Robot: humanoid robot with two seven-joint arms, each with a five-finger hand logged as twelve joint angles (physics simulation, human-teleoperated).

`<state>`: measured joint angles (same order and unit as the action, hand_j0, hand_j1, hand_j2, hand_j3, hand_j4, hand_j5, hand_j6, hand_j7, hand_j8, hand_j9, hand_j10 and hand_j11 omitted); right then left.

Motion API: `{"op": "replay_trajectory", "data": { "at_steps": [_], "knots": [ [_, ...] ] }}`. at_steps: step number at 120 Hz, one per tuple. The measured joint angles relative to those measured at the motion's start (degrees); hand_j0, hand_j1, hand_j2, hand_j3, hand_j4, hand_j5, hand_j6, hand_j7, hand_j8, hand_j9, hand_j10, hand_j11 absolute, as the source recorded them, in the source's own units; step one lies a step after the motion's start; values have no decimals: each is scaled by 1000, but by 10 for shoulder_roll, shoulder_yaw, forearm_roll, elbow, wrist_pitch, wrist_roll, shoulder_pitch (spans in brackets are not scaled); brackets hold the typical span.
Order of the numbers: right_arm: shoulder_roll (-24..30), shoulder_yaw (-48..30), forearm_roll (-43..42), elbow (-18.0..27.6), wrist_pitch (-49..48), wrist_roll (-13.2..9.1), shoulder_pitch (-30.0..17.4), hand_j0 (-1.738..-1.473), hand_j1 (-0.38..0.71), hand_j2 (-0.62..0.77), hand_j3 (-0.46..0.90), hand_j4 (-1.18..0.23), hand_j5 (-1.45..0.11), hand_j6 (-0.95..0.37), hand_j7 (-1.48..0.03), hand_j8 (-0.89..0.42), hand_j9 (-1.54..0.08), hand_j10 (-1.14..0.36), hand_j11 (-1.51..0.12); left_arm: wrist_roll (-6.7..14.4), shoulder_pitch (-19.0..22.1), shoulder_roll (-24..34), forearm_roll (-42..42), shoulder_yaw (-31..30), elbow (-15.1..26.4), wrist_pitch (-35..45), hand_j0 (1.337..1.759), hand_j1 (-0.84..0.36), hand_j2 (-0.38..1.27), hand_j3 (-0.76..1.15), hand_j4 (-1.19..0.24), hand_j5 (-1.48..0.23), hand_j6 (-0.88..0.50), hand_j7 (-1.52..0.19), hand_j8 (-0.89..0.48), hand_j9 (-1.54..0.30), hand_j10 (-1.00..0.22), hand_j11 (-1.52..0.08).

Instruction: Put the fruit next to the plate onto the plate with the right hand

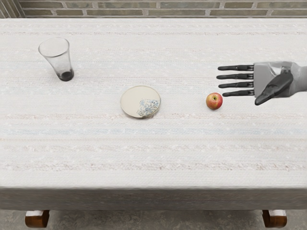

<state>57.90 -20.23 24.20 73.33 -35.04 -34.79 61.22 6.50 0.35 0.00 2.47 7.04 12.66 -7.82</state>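
A small red and yellow apple [214, 101] sits on the table, to the right of a round cream plate [140, 101] with a blue pattern on its right part. My right hand [242, 81] enters from the right edge and hovers just right of and slightly above the apple. Its fingers [235, 76] are stretched out straight toward the left, the thumb hangs below, and it holds nothing. A gap remains between the fingertips and the apple. The left arm does not show.
A clear drinking glass [57, 58] stands upright at the far left of the table. The table [153, 158] has a pale cloth; its front edge runs along the bottom. A brick wall lies behind.
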Motion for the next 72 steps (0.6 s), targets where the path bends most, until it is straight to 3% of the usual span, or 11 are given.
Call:
{"op": "replay_trajectory", "data": {
  "at_steps": [14,22,32,45,58,72],
  "knots": [
    [-5,1,-8,1,0,-1,15,-1658,-311,-7,0,-27,-40,-26,-41,-27,-40,-28,-40,0,0,0,0,0,0,0,1658,349,0,0,0,0,0,0,0,0,0,0],
    [-15,24,-80,11,3,-2,58,-1658,-313,-6,0,-26,-38,-25,-39,-26,-38,-27,-38,0,0,0,0,0,0,0,1658,349,0,0,0,0,0,0,0,0,0,0],
    [-64,154,-190,17,114,-2,168,-1658,-315,-6,0,-26,-36,-25,-37,-26,-36,-26,-37,0,0,0,0,0,0,0,1658,349,0,0,0,0,0,0,0,0,0,0],
    [-118,335,-248,3,237,-2,293,-1658,-319,-6,0,-24,-32,-24,-32,-24,-32,-24,-32,0,0,0,0,0,0,0,1658,349,0,0,0,0,0,0,0,0,0,0],
    [-196,472,-266,-28,320,-2,365,-1658,-322,-5,0,-23,-30,-23,-30,-23,-30,-23,-29,0,0,0,0,0,0,0,1658,349,0,0,0,0,0,0,0,0,0,0],
    [-323,590,-273,-66,350,-2,410,-1658,-323,-5,0,-23,-29,-23,-29,-23,-29,-23,-29,0,0,0,0,0,0,0,1658,349,0,0,0,0,0,0,0,0,0,0]
  ]
}}
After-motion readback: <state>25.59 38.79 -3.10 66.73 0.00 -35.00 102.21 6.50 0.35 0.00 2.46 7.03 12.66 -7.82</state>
